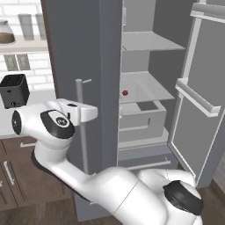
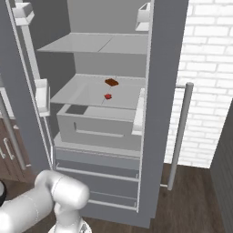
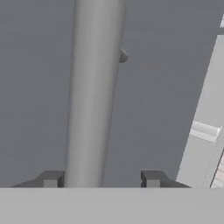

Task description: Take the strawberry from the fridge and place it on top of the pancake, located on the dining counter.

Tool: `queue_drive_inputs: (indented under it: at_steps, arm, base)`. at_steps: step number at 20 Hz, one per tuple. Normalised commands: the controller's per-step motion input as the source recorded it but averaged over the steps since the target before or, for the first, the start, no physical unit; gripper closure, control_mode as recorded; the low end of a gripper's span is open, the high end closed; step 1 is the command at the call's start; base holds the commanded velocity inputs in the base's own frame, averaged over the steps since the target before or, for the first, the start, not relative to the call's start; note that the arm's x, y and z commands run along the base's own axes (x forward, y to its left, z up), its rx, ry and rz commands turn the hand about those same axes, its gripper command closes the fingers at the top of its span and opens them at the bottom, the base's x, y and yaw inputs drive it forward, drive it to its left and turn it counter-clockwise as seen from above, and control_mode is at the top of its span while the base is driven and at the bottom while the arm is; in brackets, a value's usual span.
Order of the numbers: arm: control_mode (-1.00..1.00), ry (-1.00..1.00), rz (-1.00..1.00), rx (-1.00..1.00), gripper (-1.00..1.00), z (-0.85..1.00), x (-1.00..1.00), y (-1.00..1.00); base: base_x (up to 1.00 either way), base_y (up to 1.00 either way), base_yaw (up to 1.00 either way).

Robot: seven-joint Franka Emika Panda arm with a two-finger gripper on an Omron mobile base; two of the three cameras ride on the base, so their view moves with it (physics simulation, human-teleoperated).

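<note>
The fridge stands with both doors swung open. The strawberry, small and red, lies on the middle shelf, with a flat dark-brown piece behind it. My gripper is at the long vertical bar handle of the left door. In the hand view the handle runs up between my fingertips, and my gripper is open with a gap on the right side of the bar. The pancake and the dining counter are out of view.
The open right door with its door shelves juts toward me. A pale drawer bin sits under the strawberry's shelf. A black toaster stands on the wall counter at left, above dark-wood cabinets. A white brick wall is behind.
</note>
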Motion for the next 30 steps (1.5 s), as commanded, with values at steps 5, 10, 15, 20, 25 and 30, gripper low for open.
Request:
queue_drive_inputs:
  at_steps: [5, 10, 15, 20, 25, 30]
  arm:
    - [-1.0, -0.2, 0.0, 0.01, -1.0, -0.05, 0.0, 0.09]
    - [-1.0, 0.0, -0.03, 0.03, -1.0, -0.01, 0.0, 0.12]
    - [-1.0, 0.0, -0.04, 0.05, -1.0, 0.0, -0.13, 0.4]
    - [-1.0, 0.1, 0.02, 0.08, -1.0, -0.05, -0.59, 0.01]
    - [-1.0, 0.18, 0.04, 0.33, -1.0, 0.0, -0.9, -0.83]
    - [-1.0, 0.08, 0.16, 0.52, -1.0, 0.02, -0.88, -0.99]
  base:
    - [0.0, 0.0, 0.0]
    - [0.0, 0.0, 0.0]
    - [0.0, 0.0, 0.0]
    - [0.0, 0.0, 0.0]
    - [0.0, 0.0, 0.0]
    - [0.0, 0.0, 0.0]
